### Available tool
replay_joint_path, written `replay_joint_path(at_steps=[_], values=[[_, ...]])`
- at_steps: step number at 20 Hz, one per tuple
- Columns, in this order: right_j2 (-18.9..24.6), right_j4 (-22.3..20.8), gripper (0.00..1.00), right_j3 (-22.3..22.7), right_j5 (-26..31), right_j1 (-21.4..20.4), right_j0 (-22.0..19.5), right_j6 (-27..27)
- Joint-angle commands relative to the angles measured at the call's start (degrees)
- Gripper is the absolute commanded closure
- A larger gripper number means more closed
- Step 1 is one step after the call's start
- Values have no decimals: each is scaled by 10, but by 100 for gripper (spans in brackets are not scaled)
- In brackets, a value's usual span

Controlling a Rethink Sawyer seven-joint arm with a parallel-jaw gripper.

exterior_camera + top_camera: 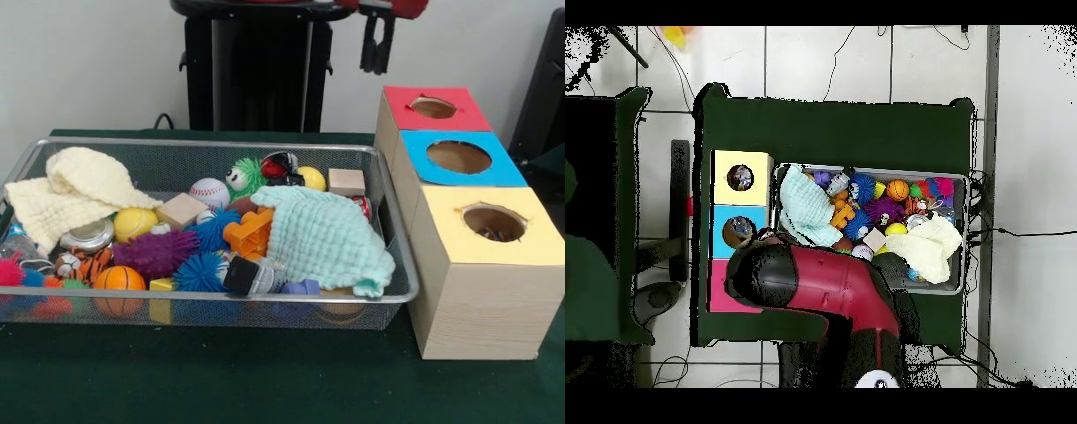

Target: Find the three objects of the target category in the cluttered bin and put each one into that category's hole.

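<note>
Closest up is the yellow-topped box point(484, 276) with its hole, then the blue box point(459, 159) and red box point(433, 108) behind it, all just beside the wire bin point(388, 221) on the green counter point(265, 380). Bin's stuffed: mint cloth point(327, 238), cream cloth point(79, 190), baseball point(209, 192), spiky balls. The gripper point(377, 44) hangs up high near the red box, holding nothing; fingers look together.

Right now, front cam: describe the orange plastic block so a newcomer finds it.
Start at the wire mesh bin. Find the mint-green cloth at its right end; the orange block touches the cloth's left edge. It is the only orange piece with hard square corners, unlike the round orange ball.
</note>
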Motion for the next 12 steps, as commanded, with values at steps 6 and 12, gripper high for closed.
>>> replay_joint_path(at_steps=[6,12], values=[[203,-119,100,-93,-61,125,-142,-182],[246,-171,100,-102,-75,151,-178,-159]])
